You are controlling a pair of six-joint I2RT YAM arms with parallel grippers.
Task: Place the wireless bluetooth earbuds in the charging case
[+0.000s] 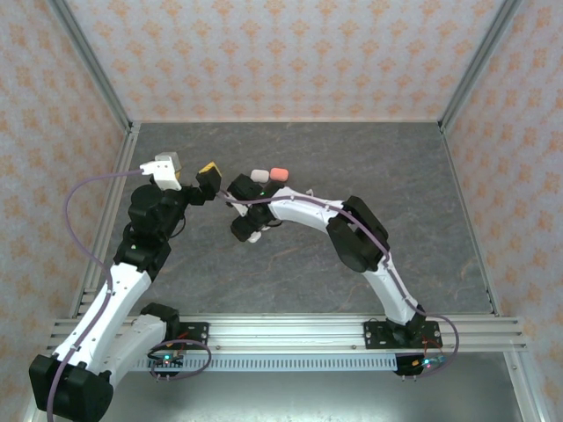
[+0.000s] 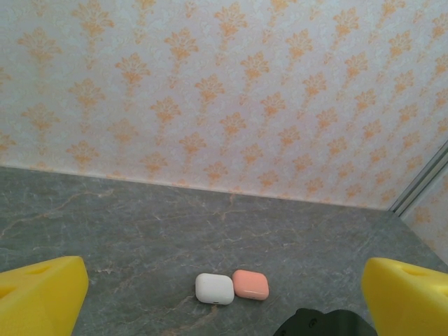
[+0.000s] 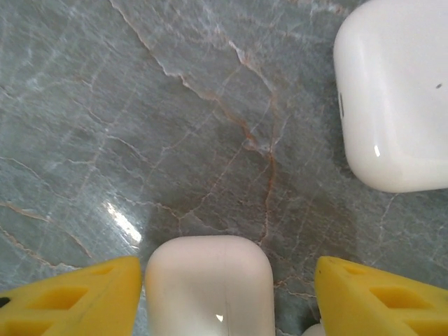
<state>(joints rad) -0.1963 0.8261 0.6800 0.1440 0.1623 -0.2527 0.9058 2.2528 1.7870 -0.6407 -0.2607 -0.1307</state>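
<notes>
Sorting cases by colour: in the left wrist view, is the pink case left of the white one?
No, the coral-pink charging case lies to the right of the white charging case.

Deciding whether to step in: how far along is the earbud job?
Nothing looks finished: the white case and coral case lie shut. In hand: the right gripper straddles a third case, jaws open around it; the left gripper hangs open. Remaining: opening a case and seating earbuds.

The table (image 1: 290,281) is grey with thin pale lines, like stone. The walls (image 1: 290,53) are pale with orange flower shapes. Low in the left wrist view are a white case (image 2: 214,288) and a pink case (image 2: 250,284). The fingers (image 2: 42,294) are yellow.
</notes>
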